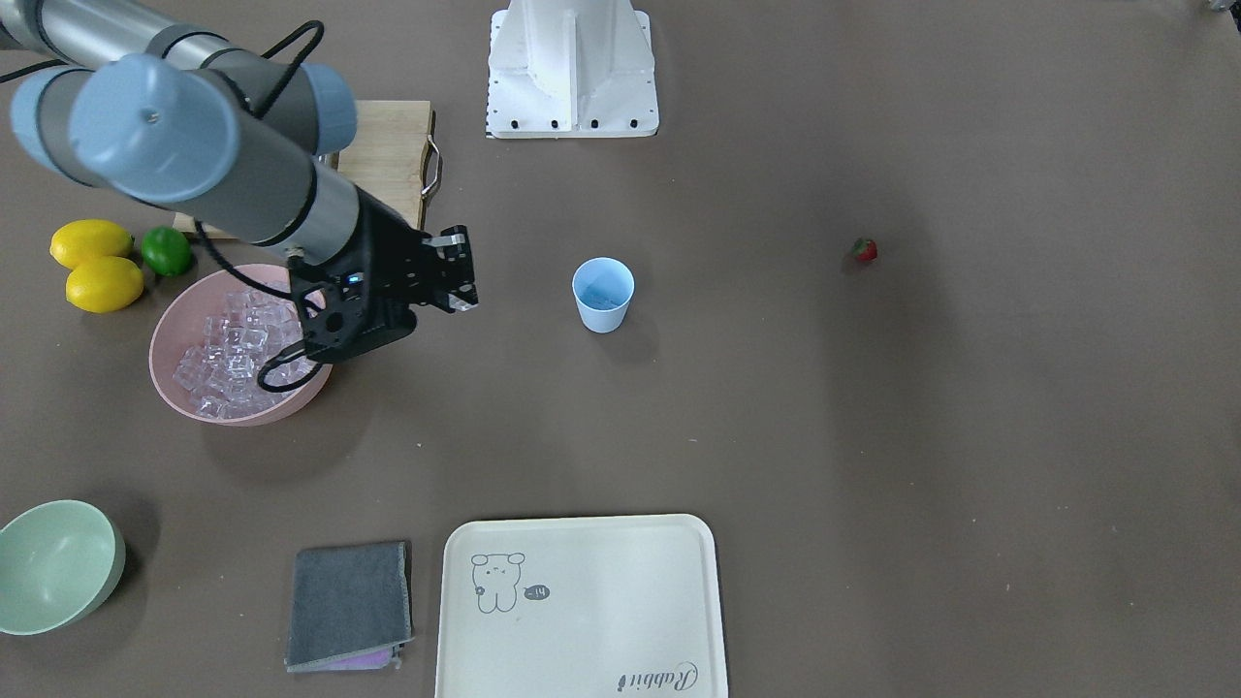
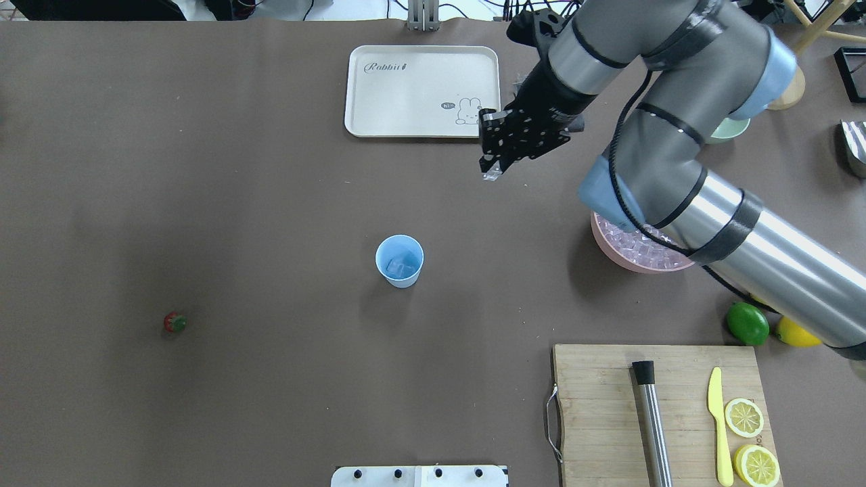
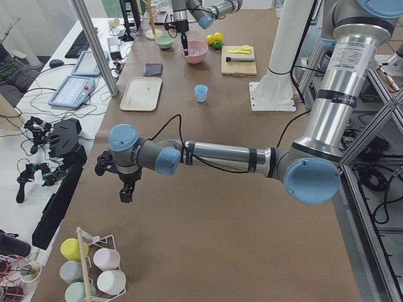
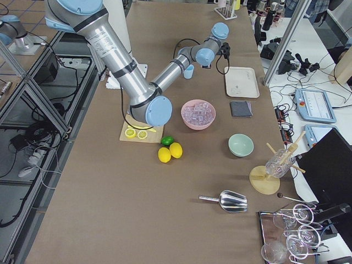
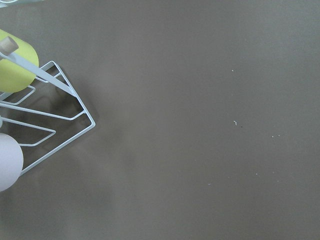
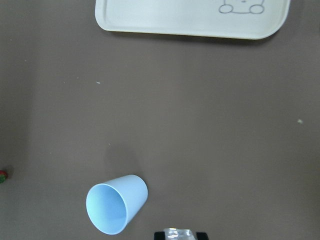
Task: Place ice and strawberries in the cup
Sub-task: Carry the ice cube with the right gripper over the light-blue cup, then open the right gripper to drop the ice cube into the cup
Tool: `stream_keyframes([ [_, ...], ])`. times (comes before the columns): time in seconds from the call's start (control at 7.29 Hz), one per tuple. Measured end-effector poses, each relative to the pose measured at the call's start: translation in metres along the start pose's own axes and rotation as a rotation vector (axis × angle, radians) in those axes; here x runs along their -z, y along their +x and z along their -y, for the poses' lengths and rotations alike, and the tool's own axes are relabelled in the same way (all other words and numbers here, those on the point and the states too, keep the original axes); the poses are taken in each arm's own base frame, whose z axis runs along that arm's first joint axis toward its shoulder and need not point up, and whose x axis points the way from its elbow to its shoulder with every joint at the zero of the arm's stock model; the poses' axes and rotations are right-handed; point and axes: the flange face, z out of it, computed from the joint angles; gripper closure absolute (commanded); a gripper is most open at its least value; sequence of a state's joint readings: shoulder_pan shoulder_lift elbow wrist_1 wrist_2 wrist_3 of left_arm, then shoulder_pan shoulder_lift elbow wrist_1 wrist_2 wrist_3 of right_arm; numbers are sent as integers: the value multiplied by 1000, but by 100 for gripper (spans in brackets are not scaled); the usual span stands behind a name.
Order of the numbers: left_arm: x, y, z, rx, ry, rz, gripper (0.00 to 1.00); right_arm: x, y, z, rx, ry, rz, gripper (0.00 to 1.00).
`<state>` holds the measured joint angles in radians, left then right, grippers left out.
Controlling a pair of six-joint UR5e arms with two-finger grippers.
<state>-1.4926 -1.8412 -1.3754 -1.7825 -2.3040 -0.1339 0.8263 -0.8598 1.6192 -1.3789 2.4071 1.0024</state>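
The light-blue cup (image 2: 399,260) stands upright mid-table, with a clear ice cube (image 2: 400,268) inside; it also shows in the right wrist view (image 6: 116,204). My right gripper (image 2: 492,170) hangs above the table between the pink bowl (image 2: 609,249) and the cup. It is shut on one ice cube (image 6: 180,233). The bowl holds many more ice cubes (image 1: 231,351). The small red strawberry (image 2: 174,322) lies alone on the table, far on the cup's other side. My left gripper (image 3: 126,192) shows only in the exterior left view, far from the cup; I cannot tell whether it is open or shut.
A cream tray (image 2: 419,91), a grey cloth (image 1: 349,601) and a pale green bowl (image 1: 53,567) lie on the operators' side. A cutting board (image 2: 602,406) carries a knife, a muddler and lemon halves. Two lemons (image 1: 97,267) and a lime (image 1: 167,250) sit by the pink bowl. A cup rack (image 5: 45,115) is below the left wrist.
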Motion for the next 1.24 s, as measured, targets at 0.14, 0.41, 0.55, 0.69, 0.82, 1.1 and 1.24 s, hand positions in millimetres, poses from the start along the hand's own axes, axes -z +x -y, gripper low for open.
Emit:
stream_keyframes([
  [0.14,-2,-2,-1,3,-4,0,2,-27,-28,-14,-9,20,-21,100],
  [0.41,-4,-4,-1,8,-8,0,2,-81,-60,-46,-5,42,-65,100],
  [0.55,-5,-5,-2,10,-11,0,2,-100,-69,-59,-4,44,-81,100],
  [0.69,-7,-6,-4,12,-14,0,2,-114,-74,-68,-2,48,-94,100],
  [0.82,-8,-8,-5,14,-17,1,2,-123,-78,-73,-2,51,-103,100],
  [1.1,-9,-9,-7,15,-19,1,2,-134,-81,-77,-1,58,-118,84],
  [1.24,-10,-9,-7,16,-20,1,2,-138,-86,-78,-6,65,-123,34],
])
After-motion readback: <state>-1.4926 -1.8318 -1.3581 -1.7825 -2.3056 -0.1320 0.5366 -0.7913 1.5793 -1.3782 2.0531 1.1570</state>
